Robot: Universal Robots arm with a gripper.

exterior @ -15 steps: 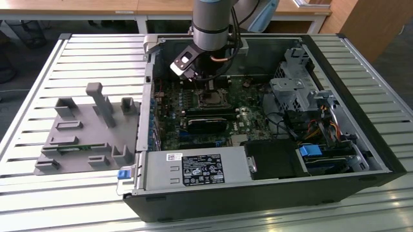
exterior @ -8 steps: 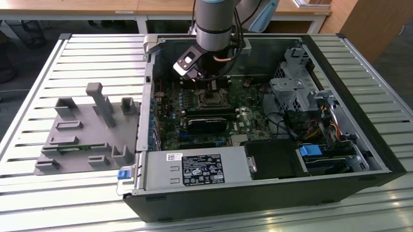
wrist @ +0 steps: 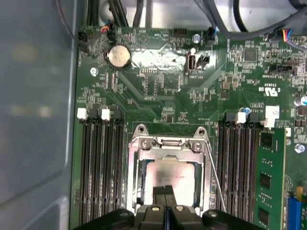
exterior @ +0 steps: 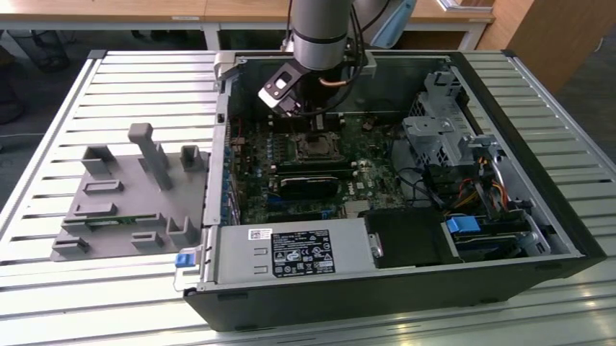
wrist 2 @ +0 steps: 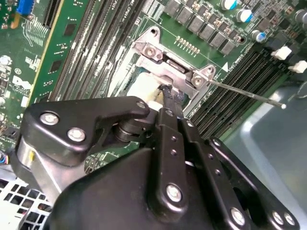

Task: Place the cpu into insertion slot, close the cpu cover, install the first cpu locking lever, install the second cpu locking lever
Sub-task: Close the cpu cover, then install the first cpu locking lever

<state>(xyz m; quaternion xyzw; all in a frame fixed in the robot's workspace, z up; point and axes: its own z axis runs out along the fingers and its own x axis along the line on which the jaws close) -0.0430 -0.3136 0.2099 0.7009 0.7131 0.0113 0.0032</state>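
Silver-grey cpu [wrist: 178, 172] lies in the insertion slot [wrist: 140, 182], just under my gripper [wrist: 165, 188], fingertips pressed together; my arm [exterior: 322, 29] reaches straight down into the computer case [exterior: 385, 303].

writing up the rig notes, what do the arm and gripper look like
The arm is a silver-grey tube with a dark band, a light blue joint cap and black cables running alongside. A small black box with a white face sits at the wrist. The gripper is black, built of jointed link bars with silver screw heads.
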